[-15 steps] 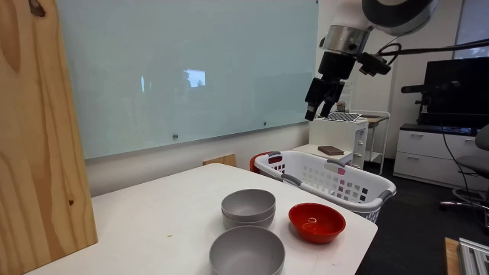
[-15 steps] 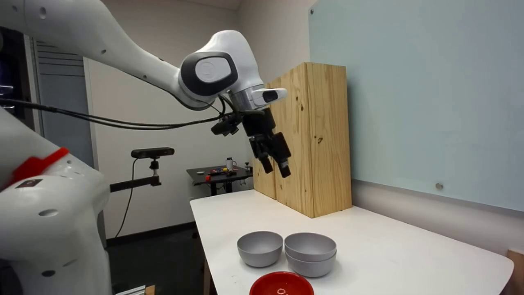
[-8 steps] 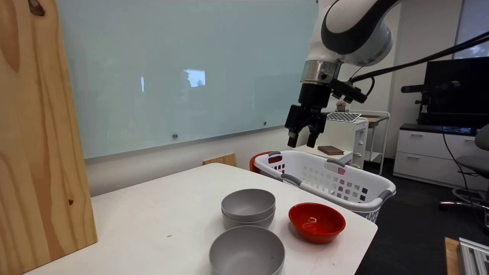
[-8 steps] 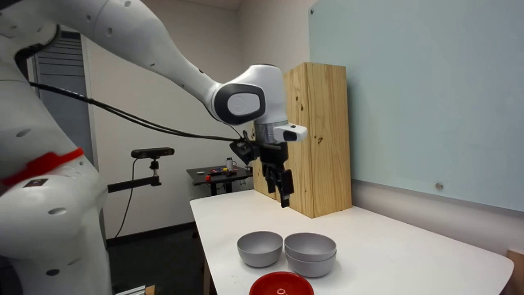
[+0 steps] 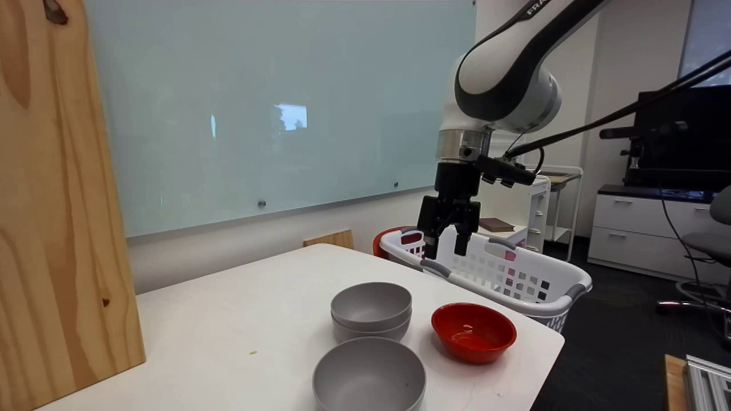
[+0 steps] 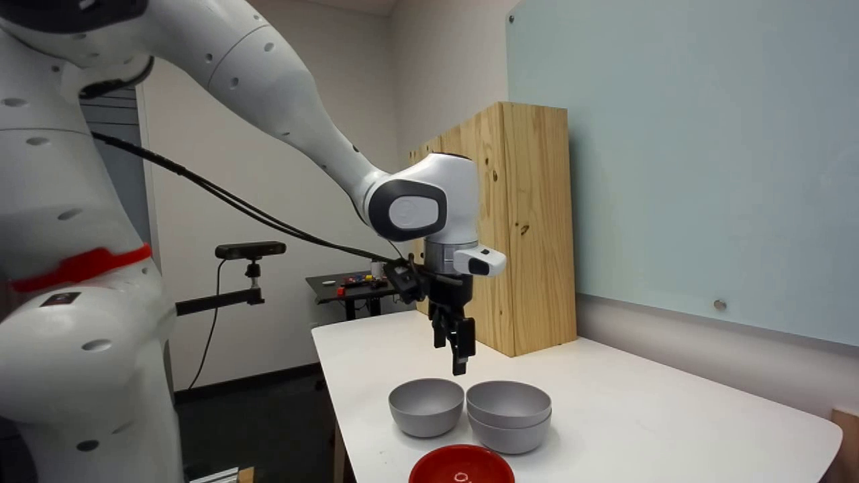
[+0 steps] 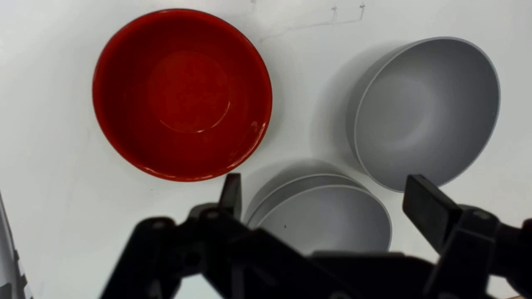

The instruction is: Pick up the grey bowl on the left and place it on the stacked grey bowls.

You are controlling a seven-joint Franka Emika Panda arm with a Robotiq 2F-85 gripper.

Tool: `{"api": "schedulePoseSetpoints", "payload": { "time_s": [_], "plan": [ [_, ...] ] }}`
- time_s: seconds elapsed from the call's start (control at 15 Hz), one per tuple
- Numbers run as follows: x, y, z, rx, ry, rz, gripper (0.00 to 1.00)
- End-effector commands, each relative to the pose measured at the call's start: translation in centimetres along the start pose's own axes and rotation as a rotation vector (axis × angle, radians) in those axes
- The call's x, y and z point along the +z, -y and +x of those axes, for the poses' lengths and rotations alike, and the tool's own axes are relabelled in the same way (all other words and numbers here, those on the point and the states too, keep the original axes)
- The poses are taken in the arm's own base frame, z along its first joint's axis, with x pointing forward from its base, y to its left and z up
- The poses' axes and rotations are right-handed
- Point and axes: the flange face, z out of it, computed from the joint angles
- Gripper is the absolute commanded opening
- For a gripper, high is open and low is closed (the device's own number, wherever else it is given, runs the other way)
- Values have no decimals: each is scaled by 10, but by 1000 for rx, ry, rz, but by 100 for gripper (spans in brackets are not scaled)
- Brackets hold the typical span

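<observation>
In an exterior view the gripper (image 5: 446, 250), spread and empty, has been lowered, presumably for the pick; in an exterior view the grey bowl (image 6: 426, 408) is seen near the table edge (image 6: 347, 396), just beside the stacked grey bowls (image 6: 509, 417); in the wrist view a gap is left toward the red bowl (image 7: 183, 95).

The grey bowl (image 5: 369, 377) looks matt, the red bowl (image 5: 474, 333) glossy.

Plain grey bowl (image 6: 426, 408), grey stack (image 6: 509, 417)
</observation>
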Motion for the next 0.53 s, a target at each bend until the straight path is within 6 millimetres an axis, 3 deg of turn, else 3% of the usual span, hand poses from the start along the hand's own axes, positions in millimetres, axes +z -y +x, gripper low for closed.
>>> {"api": "schedulePoseSetpoints", "payload": {
  "time_s": [0.0,0.47],
  "plan": [
    [41,-10,1,-12,39,-8,100],
    [90,-13,2,-30,141,89,100]
  ]
}}
